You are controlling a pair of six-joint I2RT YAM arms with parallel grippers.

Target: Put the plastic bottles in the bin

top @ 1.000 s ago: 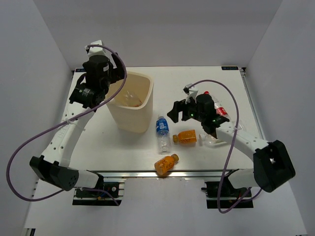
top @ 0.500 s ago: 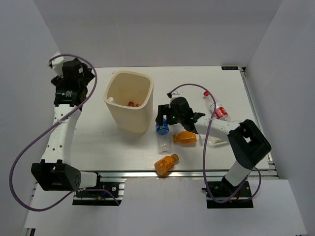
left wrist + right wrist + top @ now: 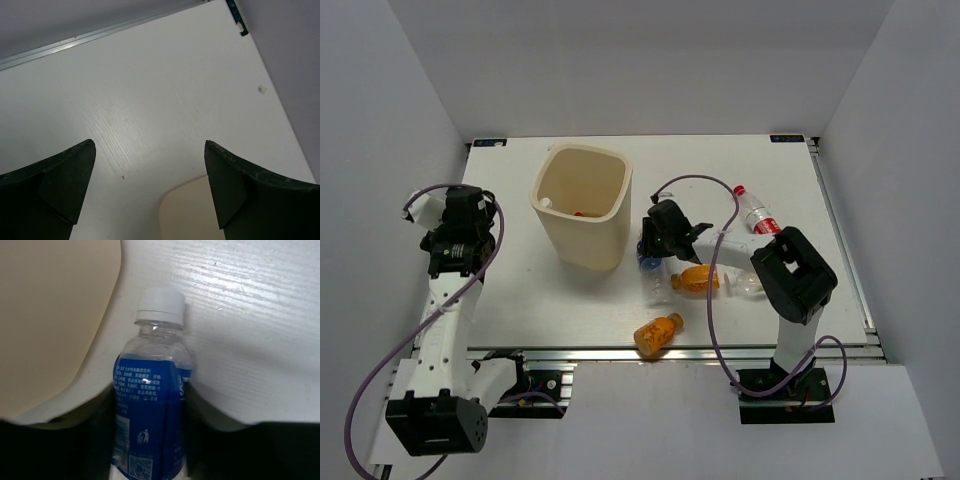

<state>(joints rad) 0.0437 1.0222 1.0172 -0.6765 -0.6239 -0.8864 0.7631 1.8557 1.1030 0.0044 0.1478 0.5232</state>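
My right gripper (image 3: 655, 243) (image 3: 150, 440) is shut on a clear plastic bottle with a blue label (image 3: 149, 410) (image 3: 658, 285) and a white cap (image 3: 160, 302). This bottle lies on the table just right of the cream bin (image 3: 590, 245) (image 3: 50, 315). Two orange bottles (image 3: 698, 278) (image 3: 658, 332), a red-capped bottle (image 3: 757, 213) and a clear bottle (image 3: 745, 285) also lie on the table. A bit of red and a white cap (image 3: 546, 203) show inside the bin. My left gripper (image 3: 455, 240) (image 3: 150, 150) hangs open and empty left of the bin, whose corner (image 3: 190, 210) shows between its fingers.
White walls close in the table on the left, back and right. An aluminium rail (image 3: 670, 352) runs along the near edge. Purple cables (image 3: 720, 190) loop off both arms.
My left arm has pulled away from over the bin to the left side of the table. My right gripper has moved left onto the blue-label bottle and shut on it.
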